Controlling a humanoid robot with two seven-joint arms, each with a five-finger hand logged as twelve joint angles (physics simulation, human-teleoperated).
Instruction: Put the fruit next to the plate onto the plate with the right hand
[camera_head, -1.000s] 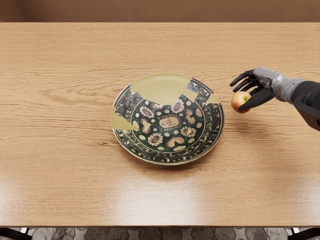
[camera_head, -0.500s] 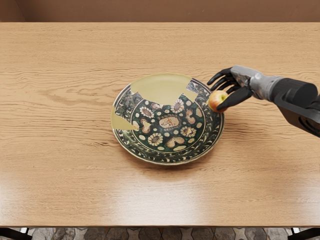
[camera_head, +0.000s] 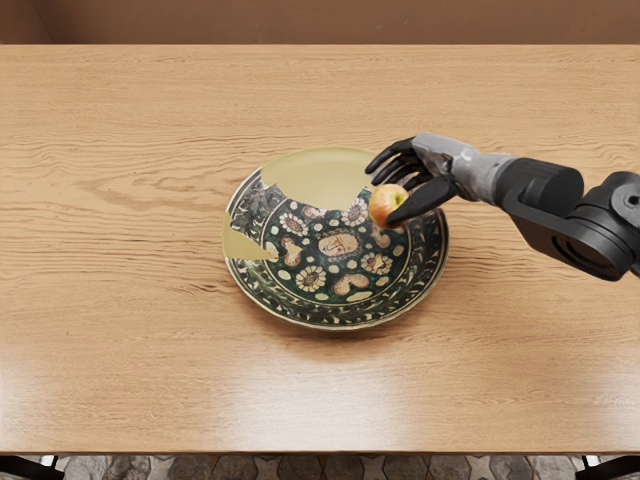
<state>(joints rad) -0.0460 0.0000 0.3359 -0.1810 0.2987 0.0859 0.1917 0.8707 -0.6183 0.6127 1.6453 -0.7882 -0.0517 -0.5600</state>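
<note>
A round patterned plate (camera_head: 300, 290), dark green with cream flowers and pale yellow patches, lies at the middle of the wooden table. My right hand (camera_head: 405, 180) reaches in from the right and hangs over the plate's upper right part. Its dark fingers are curled around a small red-yellow apple (camera_head: 385, 204), which is held just above the plate's inner surface. The apple's far side is hidden by the palm. No left arm shows.
The wooden table (camera_head: 120, 330) spreads wide around the plate, its front edge near the picture's bottom. My grey and black right forearm (camera_head: 560, 205) slants over the table to the right of the plate.
My right hand has carried the apple leftward, from beside the plate's right rim to above the plate's upper right interior. More of the forearm now shows.
</note>
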